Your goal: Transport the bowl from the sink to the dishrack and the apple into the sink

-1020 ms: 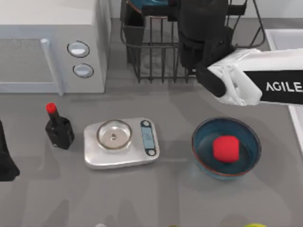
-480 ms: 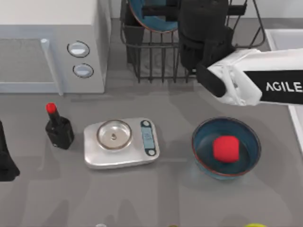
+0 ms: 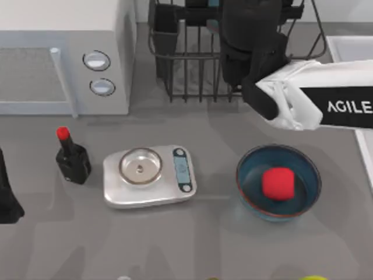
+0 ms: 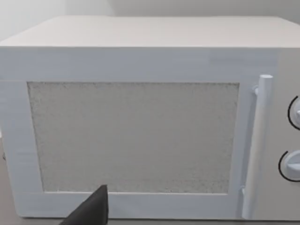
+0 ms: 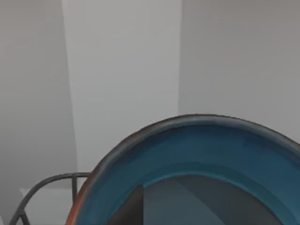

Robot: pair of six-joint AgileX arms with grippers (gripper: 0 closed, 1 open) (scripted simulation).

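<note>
Apple [image 3: 278, 183] sits in a teal bowl [image 3: 250, 186] on the table; right gripper's grip can't be told.

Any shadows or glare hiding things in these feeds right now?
Top view: soft shadows lie beside the scale and black bottle; the apple reads clearly. Left wrist view: the microwave is evenly lit, no glare. Right wrist view: the bowl interior is half shaded.

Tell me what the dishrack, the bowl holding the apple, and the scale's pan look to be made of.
Black wire dishrack: thin dark bars, probably coated metal wire, matte. Round teal-blue bowl with a red-brown rim, on the table: smooth with a soft sheen, likely glazed ceramic. Round silver pan on the grey kitchen scale: bright reflective ring, seemingly polished steel. It is a rendering, so these are guesses.
</note>
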